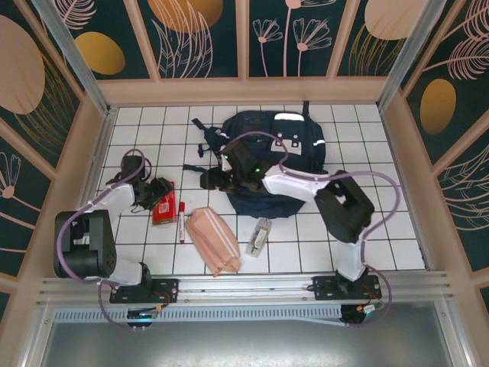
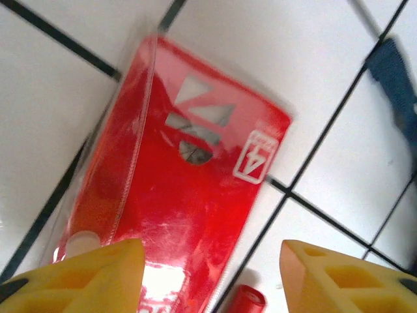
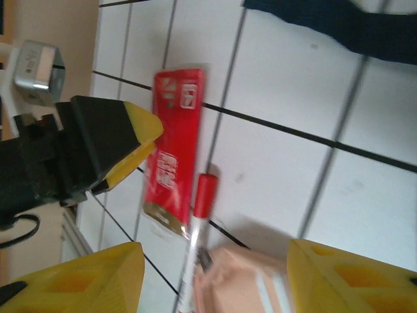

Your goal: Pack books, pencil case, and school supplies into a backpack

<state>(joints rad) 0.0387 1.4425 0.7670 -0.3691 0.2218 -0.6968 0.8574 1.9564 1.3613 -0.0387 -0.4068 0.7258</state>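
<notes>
The navy backpack [image 1: 269,149] lies at the back middle of the tiled table. The small red flat pack [image 1: 163,208] [image 2: 182,189] lies left of centre, with my open left gripper [image 1: 158,191] [image 2: 212,277] just above it and nothing between its yellow fingers [image 2: 88,274]. The red-and-white marker [image 1: 181,222] [image 3: 199,225] lies beside the pack. The salmon-pink pencil case [image 1: 214,241] [image 3: 251,283] and the small clear case [image 1: 260,235] lie nearer the front. My right gripper [image 1: 208,180] [image 3: 215,277] hovers open left of the backpack, empty. The yellow book is out of view.
Dark backpack straps [image 1: 205,141] [image 3: 339,26] spread onto the tiles left of the bag. In the right wrist view the left gripper [image 3: 104,140] sits close to the red pack [image 3: 176,150]. Wooden walls [image 1: 92,153] ring the table.
</notes>
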